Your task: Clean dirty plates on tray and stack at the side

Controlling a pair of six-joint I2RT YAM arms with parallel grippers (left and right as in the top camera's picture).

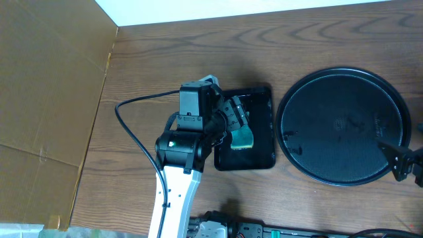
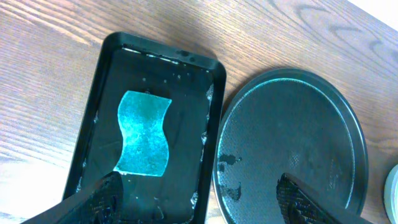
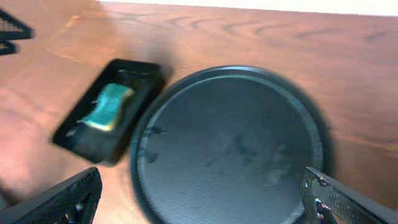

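The large round black tray (image 1: 344,175) lies at the right with no plates on it, only wet smears. It also shows in the left wrist view (image 2: 292,93) and the right wrist view (image 3: 230,99). A pale mint rounded edge (image 2: 393,193) pokes in at the right border of the left wrist view; I cannot tell if it is a plate. No other plates are in view. My left gripper (image 1: 234,119) (image 2: 202,205) is open and empty above the small sponge tray. My right gripper (image 1: 402,160) (image 3: 205,202) is open and empty over the round tray's near-right rim.
A small black rectangular tray (image 1: 261,158) (image 2: 112,62) (image 3: 134,71) holds a green sponge (image 1: 243,137) (image 2: 144,134) (image 3: 109,106), just left of the round tray. A cardboard wall (image 1: 46,79) stands at the left. The left arm's cable (image 1: 129,125) loops over the table.
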